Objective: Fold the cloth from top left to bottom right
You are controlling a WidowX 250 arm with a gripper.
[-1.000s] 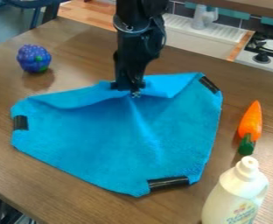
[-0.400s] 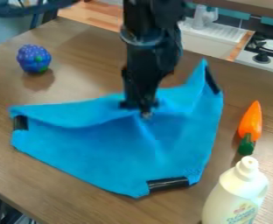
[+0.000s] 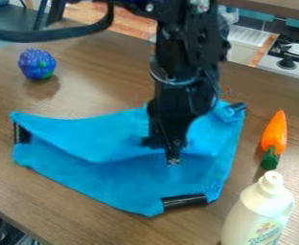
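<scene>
The black gripper (image 3: 171,158) hangs over the middle of the blue cloth (image 3: 113,179), well above the table, shut on the cloth's far edge. That edge lies pulled over toward the near side, forming a raised flap with an open pocket beneath on the left. Black clips or bands sit at the cloth's left, near and far-right corners. Behind the arm, the far-right part is bunched up.
A blue-purple toy berry (image 3: 37,64) stands at the far left of the wooden table (image 3: 82,95). Right of the cloth lie an orange toy carrot (image 3: 275,134) and, nearer, an upright white bottle (image 3: 258,210). Stove and sink are behind.
The gripper has moved toward the near side and slightly right, drawing the far edge of the cloth over. The far-right corner rose, then crumpled down. Berry, carrot and bottle stayed put.
</scene>
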